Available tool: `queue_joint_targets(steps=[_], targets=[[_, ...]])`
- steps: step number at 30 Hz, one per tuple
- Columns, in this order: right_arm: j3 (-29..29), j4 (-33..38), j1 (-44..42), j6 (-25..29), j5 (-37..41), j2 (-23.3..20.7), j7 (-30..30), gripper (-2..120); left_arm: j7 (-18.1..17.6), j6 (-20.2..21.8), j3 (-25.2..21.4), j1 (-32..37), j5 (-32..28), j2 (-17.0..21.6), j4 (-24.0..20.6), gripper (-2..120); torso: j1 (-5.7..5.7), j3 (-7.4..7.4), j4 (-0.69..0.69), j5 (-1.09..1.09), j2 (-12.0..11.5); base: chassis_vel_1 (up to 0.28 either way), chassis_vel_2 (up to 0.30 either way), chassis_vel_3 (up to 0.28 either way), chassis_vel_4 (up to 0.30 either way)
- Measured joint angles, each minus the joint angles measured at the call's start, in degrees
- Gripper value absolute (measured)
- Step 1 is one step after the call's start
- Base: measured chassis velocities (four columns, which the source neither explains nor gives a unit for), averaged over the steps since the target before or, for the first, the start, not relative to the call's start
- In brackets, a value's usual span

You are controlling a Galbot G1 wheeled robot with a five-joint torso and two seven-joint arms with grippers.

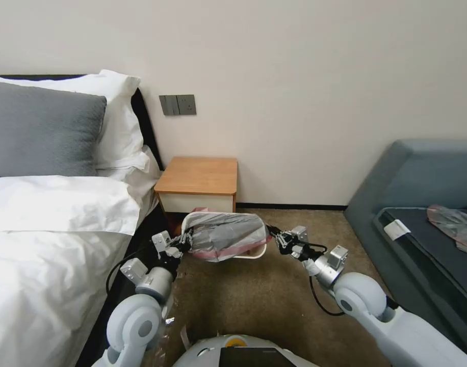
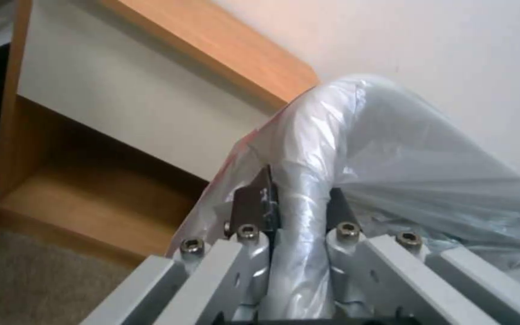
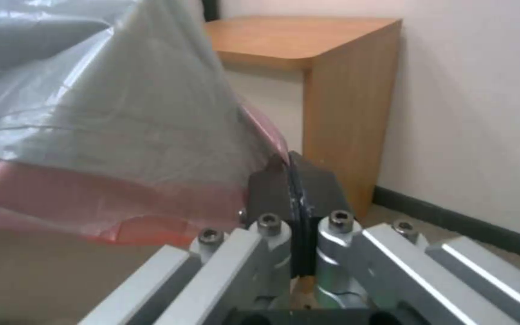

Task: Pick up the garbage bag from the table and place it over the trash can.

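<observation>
Left gripper [image 1: 186, 238]: low over the carpet in front of the table, at the bag's left end; in the left wrist view [image 2: 299, 212] its dark fingers [image 2: 259, 205] are closed on the bin's rim, covered in grey plastic, which runs up between them.
Right gripper [image 1: 272, 235]: at the bag's right end, level with the left one; in the right wrist view [image 3: 293, 198] its two dark pads [image 3: 269, 192] are pressed together on the pink edge of the bag.
Bag [image 1: 226, 235]: off the table, held in the air between both grippers and stretched sideways; wrinkled grey film with a pink rim along its lower front edge. Up close [image 2: 404, 149] it bulges beyond the left fingers, and in the right wrist view [image 3: 122, 113] it hangs as a taut grey sheet with the pink band beneath.
Bin [image 1: 254, 254]: a curved white rim shows just under and behind the bag's lower right edge, on the carpet before the table; the bag lies over the rim.
Table [image 1: 200, 176]: against the wall between bed and sofa, wooden top bare, white drawer front just behind the bag; its lower shelf [image 2: 91, 198] and its side panel [image 3: 344, 108] show in the wrist views.
Bed [image 1: 50, 229]: to the robot's left, white covers, grey and white pillows.
Sofa [image 1: 422, 178]: grey-blue, to the right, well apart from the bag.
Carpet [image 1: 243, 300]: brown, under both arms.
</observation>
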Motion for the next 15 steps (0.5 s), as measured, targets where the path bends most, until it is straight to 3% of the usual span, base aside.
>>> queue_joint_targets(steps=[10, 15], targets=[[-1.1, 4.74, -2.4, -0.44, -6.59, 0.11, 2.24, 0, -2.7, 0.52, -0.54, -2.55, -1.54, -2.2, 0.99, 4, 0.0, 0.0, -0.01, 0.0, 0.0, 0.0, 0.0, 0.0, 0.0], [-1.56, 5.52, -2.5, -3.85, -12.23, 0.16, 4.67, 0, -3.85, 1.15, -0.72, -3.46, -3.34, -3.46, 1.04, 4, 0.0, 0.0, 0.0, 0.0, 0.0, 0.0, 0.0, 0.0, 0.0]])
